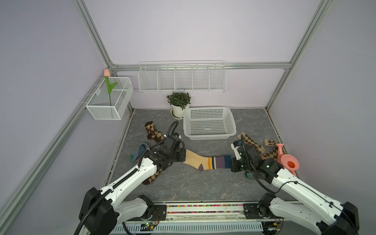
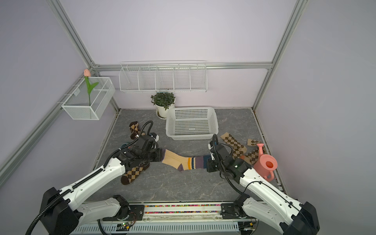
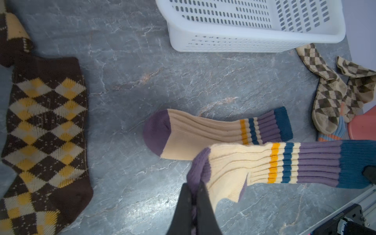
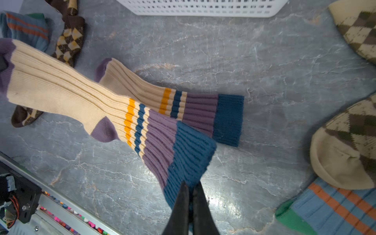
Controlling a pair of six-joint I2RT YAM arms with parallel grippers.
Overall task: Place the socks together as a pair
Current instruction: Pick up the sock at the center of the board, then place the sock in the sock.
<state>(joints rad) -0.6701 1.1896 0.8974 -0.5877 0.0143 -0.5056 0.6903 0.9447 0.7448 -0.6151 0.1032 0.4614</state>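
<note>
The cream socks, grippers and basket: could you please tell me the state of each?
Held cream sock: lifted off the table, stretched out lengthwise.
Second cream sock: lying flat on the table, partly under the held one.
Left gripper: jaws shut on the held sock's purple toe.
Right gripper: jaws shut on its blue cuff.
Basket: upright, empty.

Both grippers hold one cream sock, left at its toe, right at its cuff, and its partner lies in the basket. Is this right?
No. The partner sock lies on the table, outside the basket, as the left wrist view shows.
</note>
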